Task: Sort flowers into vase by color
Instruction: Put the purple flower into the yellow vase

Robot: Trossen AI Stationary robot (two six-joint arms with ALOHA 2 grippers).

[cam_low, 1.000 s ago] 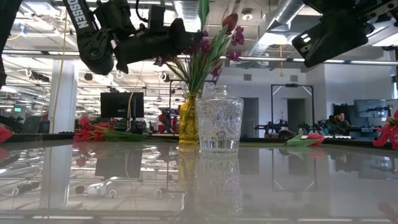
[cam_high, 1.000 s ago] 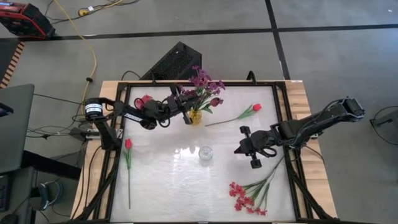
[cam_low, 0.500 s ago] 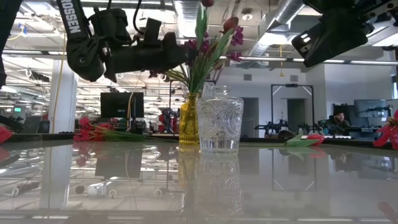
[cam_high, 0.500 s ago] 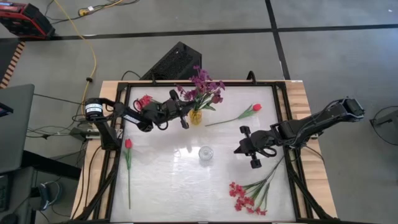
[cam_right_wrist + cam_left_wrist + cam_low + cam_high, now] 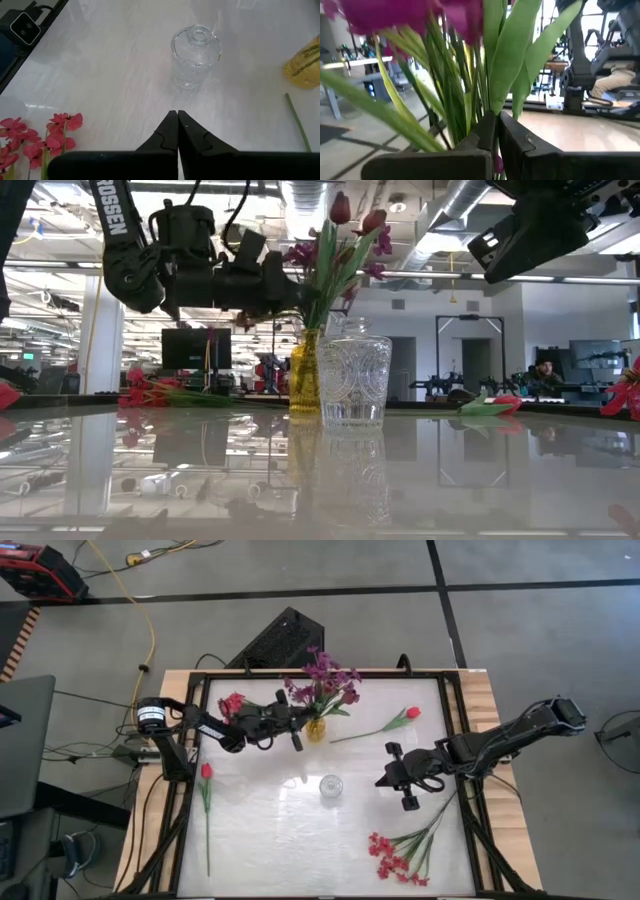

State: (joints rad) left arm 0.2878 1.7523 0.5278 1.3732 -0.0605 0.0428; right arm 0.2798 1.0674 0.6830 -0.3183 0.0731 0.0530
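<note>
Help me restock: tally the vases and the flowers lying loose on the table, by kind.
vases: 2, yellow vase and clear glass vase
red tulips: 2, left-edge tulip and far-right tulip
red-pink blossom bunches: 2, far-left bunch and near-right bunch
Total: 6

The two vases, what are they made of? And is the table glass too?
The clear vase looks like cut glass or clear plastic: see-through, with a bumpy sparkling pattern. The yellow vase seems tinted glass, since light glows through it. The table top is glossy and mirrors the room, maybe glass or polished plastic.
</note>
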